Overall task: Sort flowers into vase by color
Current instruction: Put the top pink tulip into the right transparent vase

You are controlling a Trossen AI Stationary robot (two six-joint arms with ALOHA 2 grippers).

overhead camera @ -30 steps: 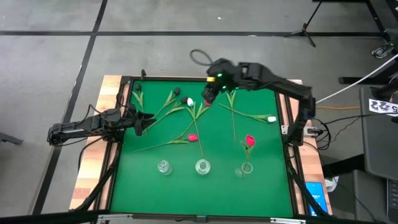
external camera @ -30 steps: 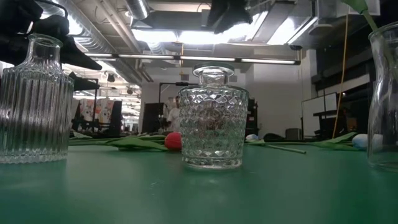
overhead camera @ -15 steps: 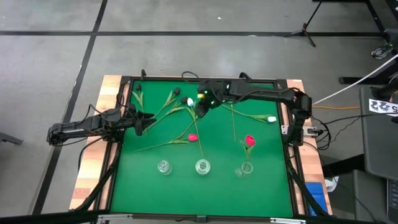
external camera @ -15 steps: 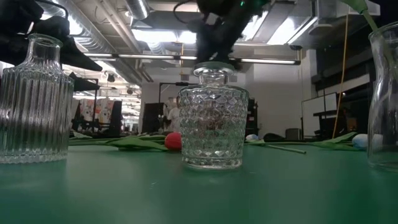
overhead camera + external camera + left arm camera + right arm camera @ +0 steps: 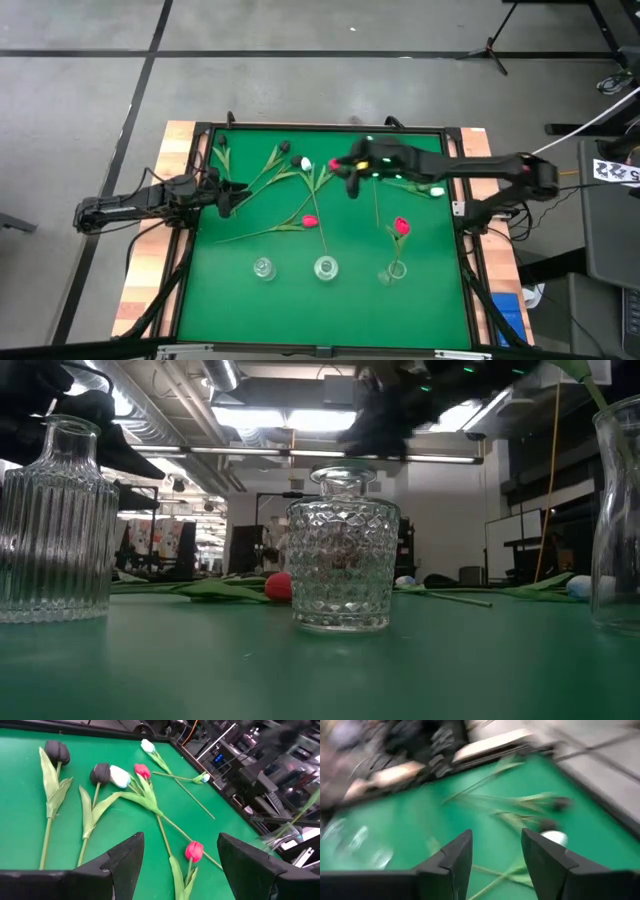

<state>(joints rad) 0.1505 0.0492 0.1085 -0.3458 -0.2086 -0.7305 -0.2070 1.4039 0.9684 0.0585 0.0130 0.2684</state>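
Green felt [image 5: 300, 300] carries loose tulips [image 5: 300, 190] across its far half, three glass vases [image 5: 325, 267] in a near row; one red tulip [image 5: 400, 228] stands in the right vase. The right gripper [image 5: 349, 172] hovers spread, empty, above the far-centre cluster, likely choosing. The left gripper [image 5: 175, 865] waits open at the left edge. Near felt offers room.

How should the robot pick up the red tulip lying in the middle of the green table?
Probably by the thin green stem of the red tulip, just behind the soft bud. It lies flat on the green table, so coming straight down, fingers straddling the stem crosswise, looks best. The open right gripper hovers nearest.
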